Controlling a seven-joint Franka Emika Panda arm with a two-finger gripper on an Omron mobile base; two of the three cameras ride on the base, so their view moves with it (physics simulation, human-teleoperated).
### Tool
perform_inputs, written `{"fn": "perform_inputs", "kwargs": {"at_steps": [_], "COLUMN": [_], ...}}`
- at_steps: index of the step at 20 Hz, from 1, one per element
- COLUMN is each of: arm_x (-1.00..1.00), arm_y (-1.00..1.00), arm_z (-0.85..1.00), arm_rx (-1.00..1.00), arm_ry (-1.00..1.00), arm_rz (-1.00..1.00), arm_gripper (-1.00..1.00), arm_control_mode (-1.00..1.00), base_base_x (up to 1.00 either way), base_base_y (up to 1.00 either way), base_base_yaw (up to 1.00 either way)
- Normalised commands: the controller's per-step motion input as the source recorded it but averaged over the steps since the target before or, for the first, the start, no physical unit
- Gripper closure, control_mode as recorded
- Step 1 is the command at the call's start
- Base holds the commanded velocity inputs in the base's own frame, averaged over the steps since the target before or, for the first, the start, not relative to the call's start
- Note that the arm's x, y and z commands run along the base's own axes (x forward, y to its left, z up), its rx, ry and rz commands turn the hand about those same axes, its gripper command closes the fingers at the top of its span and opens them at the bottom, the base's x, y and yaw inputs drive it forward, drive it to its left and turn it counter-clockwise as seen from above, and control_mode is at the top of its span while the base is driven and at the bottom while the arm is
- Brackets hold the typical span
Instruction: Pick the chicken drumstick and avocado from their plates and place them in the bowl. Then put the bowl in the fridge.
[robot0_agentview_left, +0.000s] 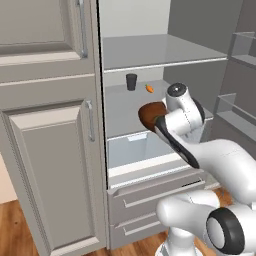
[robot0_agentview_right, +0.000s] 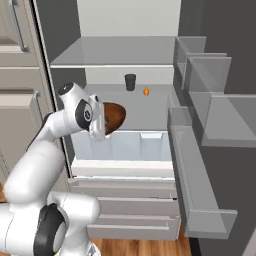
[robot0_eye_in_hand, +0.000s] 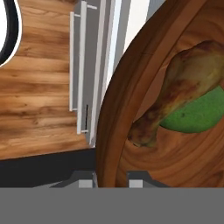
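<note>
Tool (robot0_eye_in_hand: 111, 180) clenched on bowl (robot0_eye_in_hand: 131, 109) rim; drumstick (robot0_eye_in_hand: 183, 83) and avocado (robot0_eye_in_hand: 197, 114) inside. Bowl held at open fridge (robot0_agentview_right: 150, 107), above white drawer (robot0_agentview_right: 125, 147). Advice: keep bowl level, ease deeper onto middle shelf (robot0_agentview_left: 120, 107), clear of cup (robot0_agentview_left: 131, 81), release once seated.
</note>
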Motion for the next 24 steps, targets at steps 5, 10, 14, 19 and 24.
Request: {"fn": "perform_inputs", "kwargs": {"at_steps": [5, 10, 14, 19, 24], "arm_x": [0.4, 0.34, 0.47, 0.4, 0.36], "arm_y": [0.04, 0.01, 0.0, 0.06, 0.03], "arm_z": [-0.1, -0.1, -0.04, -0.1, -0.12], "arm_rx": [0.0, 0.0, 0.03, 0.07, 0.07], "arm_ry": [0.0, 0.0, 0.0, -0.02, 0.0], "arm_rz": [0.09, 0.04, 0.0, 0.0, 0.0], "arm_gripper": [1.0, 1.0, 1.0, 1.0, 1.0], "arm_control_mode": [-1.0, -1.0, -1.0, -1.0, -1.0], "base_base_x": [0.0, 0.0, 0.0, 0.0, 0.0], "base_base_y": [0.0, 0.0, 0.0, 0.0, 0.0], "base_base_yaw": [0.0, 0.0, 0.0, 0.0, 0.0]}}
